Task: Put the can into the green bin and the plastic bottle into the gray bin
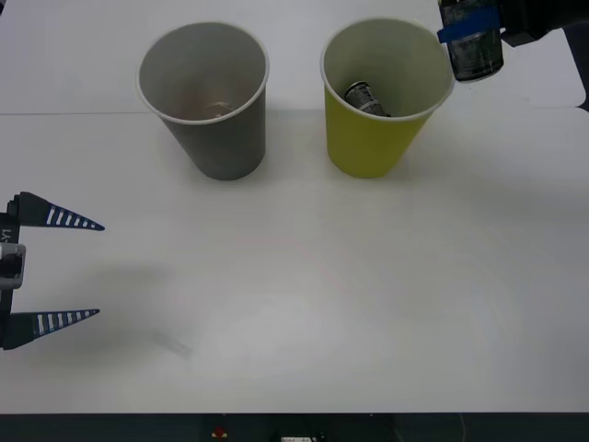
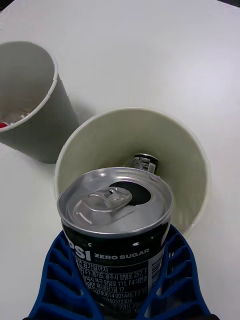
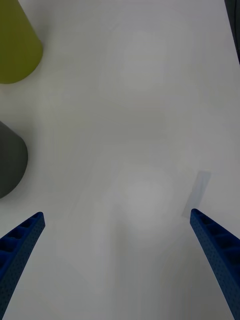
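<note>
Waiting at the left edge of the front view, the left claw (image 1: 92,269) hovers well above the bare table (image 1: 304,304) with its fingers spread wide and nothing between them.

Right of it, in the upper left-centre, stands the gray bin (image 1: 204,97), upright; something pale with a spot of red lies in its bottom, too unclear to name. Just beside it, upper centre-right, stands the green bin (image 1: 377,101), also upright, with a small dark can-like thing (image 1: 365,98) already lying inside.

At the upper right corner the right claw (image 1: 469,35) is closed around the can (image 1: 473,51), holding it upright by its body, just outside the green bin's right rim. In the right wrist view the can (image 2: 117,225) sits between the blue fingers (image 2: 60,280) with its silver top and tab up, and the bin's mouth (image 2: 195,165) opens beyond it.

The step in hand looks like the drop. To do it well, the claw should probably carry the can further over the mouth, clear of the rim, then part its fingers without brushing the thin wall, which would tip easily.
</note>
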Controlling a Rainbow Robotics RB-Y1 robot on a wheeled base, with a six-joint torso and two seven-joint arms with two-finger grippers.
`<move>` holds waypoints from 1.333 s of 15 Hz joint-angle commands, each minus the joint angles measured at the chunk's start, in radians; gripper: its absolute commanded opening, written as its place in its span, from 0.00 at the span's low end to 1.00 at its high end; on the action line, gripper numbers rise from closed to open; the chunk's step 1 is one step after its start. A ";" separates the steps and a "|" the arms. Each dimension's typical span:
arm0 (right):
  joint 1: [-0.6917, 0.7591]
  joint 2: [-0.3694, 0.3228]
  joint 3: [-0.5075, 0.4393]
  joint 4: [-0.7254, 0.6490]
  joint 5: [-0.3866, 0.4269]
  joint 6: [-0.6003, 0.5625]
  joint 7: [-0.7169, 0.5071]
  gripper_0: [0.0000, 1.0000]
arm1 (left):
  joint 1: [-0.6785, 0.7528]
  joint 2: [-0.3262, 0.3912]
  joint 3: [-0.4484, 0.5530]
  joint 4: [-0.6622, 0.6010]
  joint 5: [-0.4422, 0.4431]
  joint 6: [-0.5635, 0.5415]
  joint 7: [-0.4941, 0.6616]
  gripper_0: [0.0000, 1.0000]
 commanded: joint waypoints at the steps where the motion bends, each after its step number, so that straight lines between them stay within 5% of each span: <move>1: -0.091 0.104 0.018 0.111 0.136 0.000 0.015 0.00 | 0.000 0.000 0.000 0.000 0.000 0.000 0.000 1.00; 6: -0.221 0.205 0.077 0.283 0.291 0.000 0.049 0.00 | 0.000 0.000 0.000 0.000 0.000 0.000 0.000 1.00; 14: -0.276 0.216 0.114 0.358 0.309 0.000 0.064 0.00 | 0.000 0.000 0.000 0.000 0.000 0.000 0.000 1.00; 15: -0.276 0.214 0.117 0.358 0.314 0.000 0.069 0.08 | 0.000 0.000 0.000 0.000 0.000 0.000 0.000 1.00; 16: -0.275 0.214 0.115 0.358 0.320 0.000 0.070 0.67 | 0.000 0.000 0.000 0.000 0.000 0.000 0.000 1.00; 17: -0.275 0.213 0.117 0.358 0.327 0.000 0.076 1.00 | 0.000 0.000 0.000 0.000 0.000 0.000 0.000 1.00; 20: -0.275 0.208 0.117 0.358 0.337 0.000 0.078 1.00 | 0.000 0.000 0.000 0.000 0.000 0.000 0.000 1.00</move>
